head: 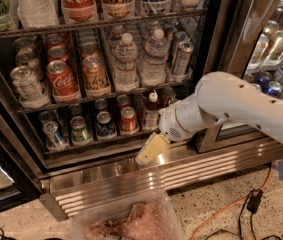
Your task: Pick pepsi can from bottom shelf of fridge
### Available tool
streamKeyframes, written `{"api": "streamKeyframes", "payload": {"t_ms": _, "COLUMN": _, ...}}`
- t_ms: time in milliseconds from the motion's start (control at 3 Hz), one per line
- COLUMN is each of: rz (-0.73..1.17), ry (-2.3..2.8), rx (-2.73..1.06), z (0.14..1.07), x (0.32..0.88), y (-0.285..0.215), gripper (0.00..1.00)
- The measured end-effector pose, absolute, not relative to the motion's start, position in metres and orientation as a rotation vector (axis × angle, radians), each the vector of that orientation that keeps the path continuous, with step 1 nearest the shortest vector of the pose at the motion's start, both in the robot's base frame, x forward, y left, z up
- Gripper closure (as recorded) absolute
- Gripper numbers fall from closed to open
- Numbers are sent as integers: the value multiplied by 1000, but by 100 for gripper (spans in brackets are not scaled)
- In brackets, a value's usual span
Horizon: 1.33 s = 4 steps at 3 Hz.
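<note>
Camera view, single frame. The fridge (131, 180) stands with its door open; the stainless sill and slatted grille run across the lower part of the frame. The bottom shelf (88, 145) carries a front row of four cans. From left these are a blue-and-silver can (55, 134), a green-and-silver can (80, 130), the pepsi can (105, 125) and a red can (128, 120). The pepsi can is upright, third in the row, just beside the red can on its right, silver top facing up. A small white-capped bottle (152, 112) sits right of the red can. One shelf up are a Coca-Cola can (61, 79), an orange-brown can (95, 74) and water bottles (126, 60). The white arm (241, 103) enters from the right and angles down to the left. The gripper (151, 152) is a pale yellow tip in front of the steel sill, below the bottom shelf's rail. It is lower right of the red can and apart from the pepsi can, touching no can. Whether the gripper is released or clenched cannot be told. On the speckled floor are a clear plastic bin (83, 223) with crumpled contents and an orange cable (226, 210).
</note>
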State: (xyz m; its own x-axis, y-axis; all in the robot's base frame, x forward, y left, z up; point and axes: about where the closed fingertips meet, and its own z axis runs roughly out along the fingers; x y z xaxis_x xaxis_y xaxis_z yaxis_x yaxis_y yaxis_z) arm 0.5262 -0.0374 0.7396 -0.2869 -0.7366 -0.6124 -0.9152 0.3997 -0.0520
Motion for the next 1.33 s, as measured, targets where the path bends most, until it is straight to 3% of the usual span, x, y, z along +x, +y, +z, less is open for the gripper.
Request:
{"api": "streamKeyframes", "payload": {"t_ms": 667, "rz": 722, "ry": 2140, "rx": -1391, "z": 609, "x": 527, "y": 44, "gripper": 0}}
{"api": "streamKeyframes", "payload": {"t_ms": 1333, "rz": 747, "ry": 2131, "rx": -1328, "z": 604, "x": 535, "y": 44, "gripper": 0}}
